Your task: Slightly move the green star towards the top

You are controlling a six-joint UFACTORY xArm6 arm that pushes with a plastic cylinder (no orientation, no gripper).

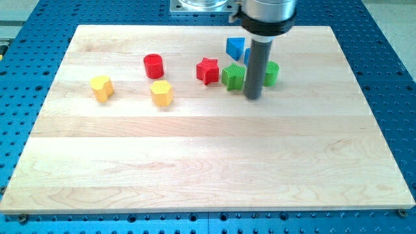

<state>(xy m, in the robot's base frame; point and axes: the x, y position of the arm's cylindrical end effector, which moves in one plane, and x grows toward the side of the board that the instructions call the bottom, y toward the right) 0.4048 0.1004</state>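
Observation:
The green star [233, 76] sits on the wooden board [208, 162] in the upper middle, just right of a red star [207, 70]. My tip [252, 97] touches the board just right of and slightly below the green star, very close to it. The rod hides part of a second green block [272, 73] on its right and most of a blue block [247, 56] behind it. A blue triangle-like block [235, 47] lies above the green star.
A red cylinder [153, 65] stands left of the red star. A yellow hexagonal block [161, 93] lies below it, and a yellow heart-like block [101, 88] is at the far left. The board rests on a blue perforated table [390, 78].

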